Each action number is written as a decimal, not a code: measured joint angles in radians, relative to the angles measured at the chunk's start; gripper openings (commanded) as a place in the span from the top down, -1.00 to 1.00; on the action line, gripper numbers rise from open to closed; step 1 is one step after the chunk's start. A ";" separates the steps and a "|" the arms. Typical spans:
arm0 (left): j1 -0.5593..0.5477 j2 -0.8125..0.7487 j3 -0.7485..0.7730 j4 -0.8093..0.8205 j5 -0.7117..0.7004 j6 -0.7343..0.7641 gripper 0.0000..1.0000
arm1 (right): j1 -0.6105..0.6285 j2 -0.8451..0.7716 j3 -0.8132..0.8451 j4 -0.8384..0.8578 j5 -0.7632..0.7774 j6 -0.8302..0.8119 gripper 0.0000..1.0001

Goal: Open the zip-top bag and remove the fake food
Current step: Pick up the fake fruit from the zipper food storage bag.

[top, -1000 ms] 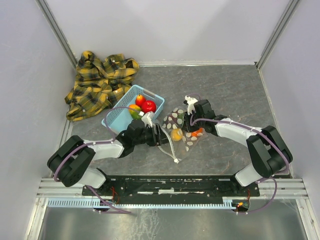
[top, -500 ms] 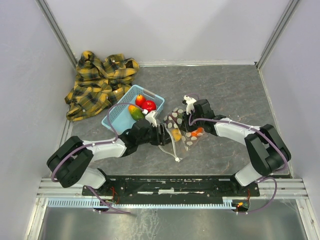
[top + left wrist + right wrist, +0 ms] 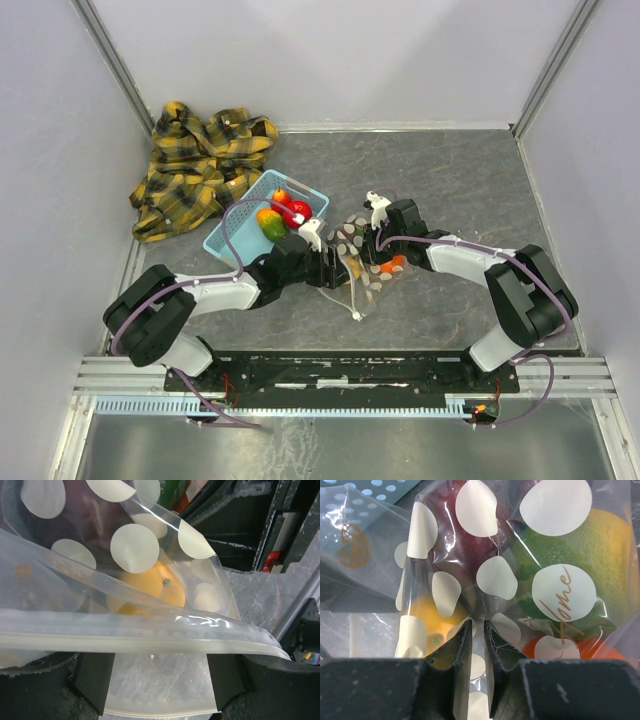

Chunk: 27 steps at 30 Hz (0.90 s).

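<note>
The zip-top bag [image 3: 352, 238] lies mid-table, clear with white dots. Fake food shows through it: an orange-yellow fruit [image 3: 150, 592], a green one [image 3: 545, 565], a maroon one [image 3: 455, 535] and an orange-red one [image 3: 592, 652]. My left gripper [image 3: 338, 268] is at the bag's mouth and open. Its fingers [image 3: 92, 680] stand wide apart with the bag's lower lip lying between them. The white zip strip [image 3: 150, 640] runs across above them. My right gripper [image 3: 375, 243] is at the bag's far side. Its fingers [image 3: 462, 640] are shut on a fold of the plastic.
A light blue slotted basket [image 3: 232, 238] stands left of the bag, holding red [image 3: 297, 210] and green-orange [image 3: 268, 222] fruits. A yellow plaid shirt [image 3: 200, 165] lies crumpled at the back left. Grey walls enclose the table.
My left gripper has moved only slightly, still at the bag's mouth, and the zip strip has barely shifted with it. My right gripper has edged slightly left, still holding the bag.
</note>
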 measured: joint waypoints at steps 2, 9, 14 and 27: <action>-0.002 0.002 0.005 -0.003 -0.020 0.016 -0.55 | 0.000 0.000 0.000 0.000 -0.002 0.002 0.55; -0.009 0.026 0.045 -0.036 -0.071 0.064 -0.57 | 0.000 0.000 0.000 0.002 -0.006 0.006 0.54; -0.015 0.051 0.064 -0.054 -0.077 0.090 -0.57 | 0.000 0.000 0.000 0.008 -0.011 0.006 0.55; -0.020 0.105 0.100 -0.061 -0.108 0.123 -0.58 | 0.000 0.018 0.000 0.037 -0.039 0.016 0.55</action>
